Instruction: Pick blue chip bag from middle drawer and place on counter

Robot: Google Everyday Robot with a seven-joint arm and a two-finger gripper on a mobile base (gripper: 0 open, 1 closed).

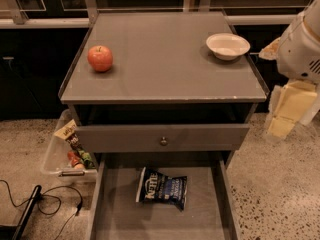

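The gripper (284, 116) hung at the right edge of the frame, beside the cabinet and above the level of the counter (165, 59), well apart from the bag (162, 188). Its grip was spread. Only the pale end of the arm above it showed.

The bag lay on the floor of the open drawer (205, 219), low in the frame and slightly left of centre. It rested on its side with the white logo toward the left and its crimped end toward the right. It touched neither side wall.

The bag looked light, soft and crinkly, probably puffed with air, so a hard squeeze would likely crush the chips. The film was also likely to be slippery. The best hold seemed to be a pinch from above across the short width of the body, or on the crimped right seam, where the material is flatter and stiffer. The closed drawer front (163, 138) above overhung the rear of the drawer, so an approach would need to come in toward the lower part of the frame.

On the counter, an apple (100, 58) sat at the left and a bowl (228, 45) at the upper right, with bare surface between them for the bag. A clear bin (52, 156) of other packets stood at the left.
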